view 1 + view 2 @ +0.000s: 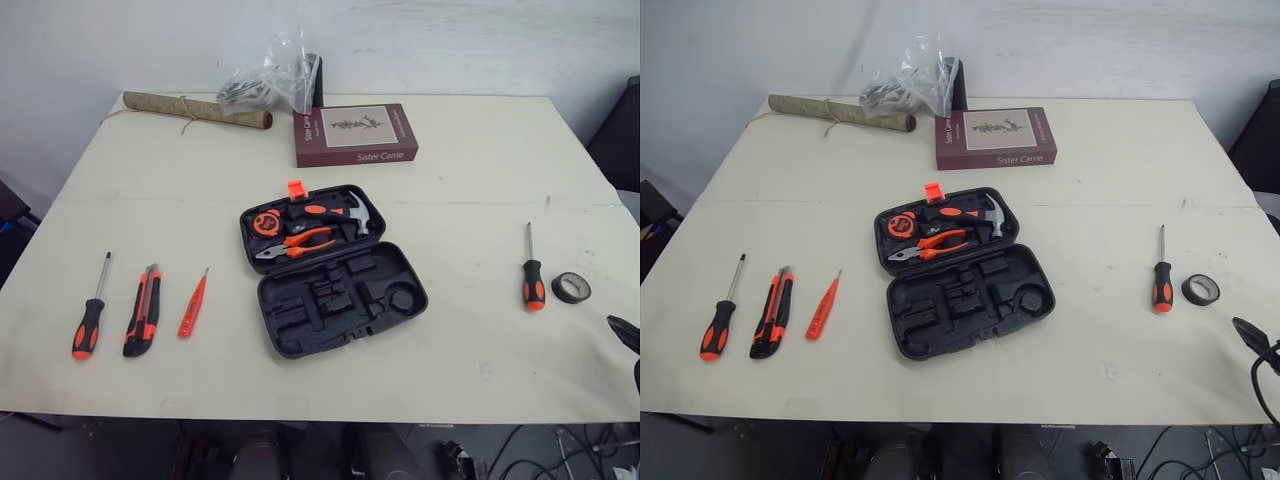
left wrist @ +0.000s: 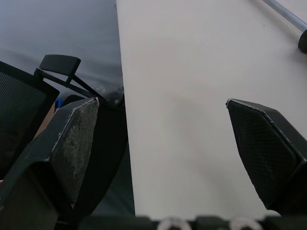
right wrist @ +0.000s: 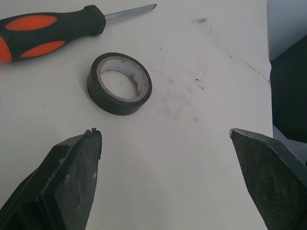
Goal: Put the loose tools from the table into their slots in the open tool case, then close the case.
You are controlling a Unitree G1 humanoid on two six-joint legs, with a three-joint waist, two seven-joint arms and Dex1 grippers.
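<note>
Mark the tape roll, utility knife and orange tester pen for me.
tape roll (image 3: 116, 106), right wrist view, on its black outer wall.
utility knife (image 1: 142, 312), left eye view, middle of the handle.
tester pen (image 1: 192, 308), left eye view, on the orange body.

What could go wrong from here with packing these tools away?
The tape roll lies flat beside the right screwdriver, so the open right gripper may slip off it or knock that tool. On the left, the utility knife sits close between the left screwdriver and the tester pen; grabbing one could shift its neighbours.
</note>
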